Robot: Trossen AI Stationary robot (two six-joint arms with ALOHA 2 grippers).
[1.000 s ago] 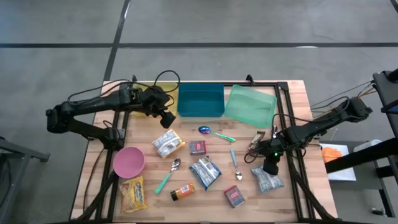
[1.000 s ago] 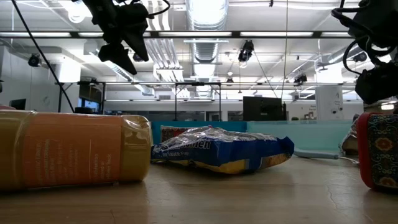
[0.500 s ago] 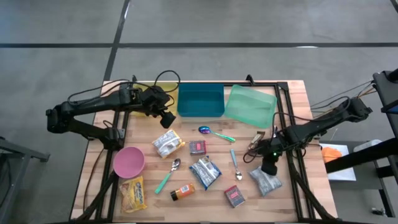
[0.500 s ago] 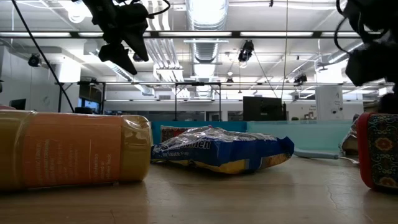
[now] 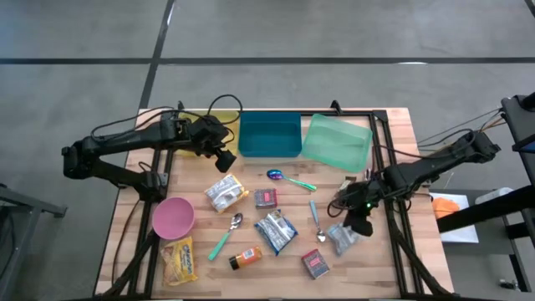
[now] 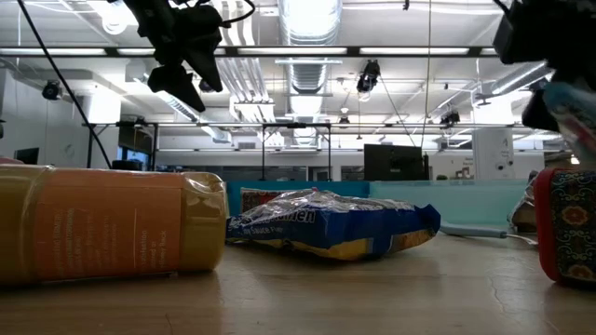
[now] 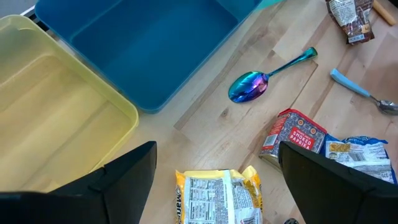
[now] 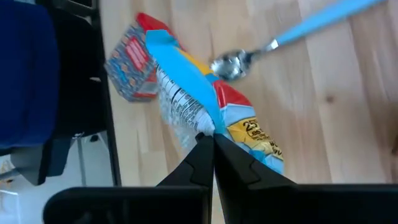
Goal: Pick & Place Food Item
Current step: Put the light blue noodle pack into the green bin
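Note:
My right gripper (image 5: 355,219) is shut on a blue, silver and yellow snack bag (image 5: 341,237) over the table's right side; the right wrist view shows the bag (image 8: 199,93) hanging past the closed fingers. In the low view the bag (image 6: 570,110) hangs at the right edge, above a red patterned packet (image 6: 566,221). My left gripper (image 5: 224,159) hovers open and holding nothing, near the yellow bin (image 5: 219,125); in its wrist view it (image 7: 216,152) stands above a yellow-and-white snack bag (image 7: 219,194). My right gripper pinches the snack bag by its blue sealed edge (image 8: 200,118) between its two fingertips (image 8: 202,155). The fingers slant down from the table's right side. The bag hangs below them, tilted and crumpled, lifted off the table.
At the far edge stand a blue bin (image 5: 269,134) and a green bin (image 5: 336,140). A pink bowl (image 5: 173,217), several spoons, an orange bottle (image 5: 246,257), other snack bags (image 5: 275,231) and a red packet (image 5: 316,263) lie over the table's middle and near side.
My right gripper has risen and gone a little toward the table's left, rolling as it went. The snack bag has come up off the table with it and now hangs tilted where it lay flat before.

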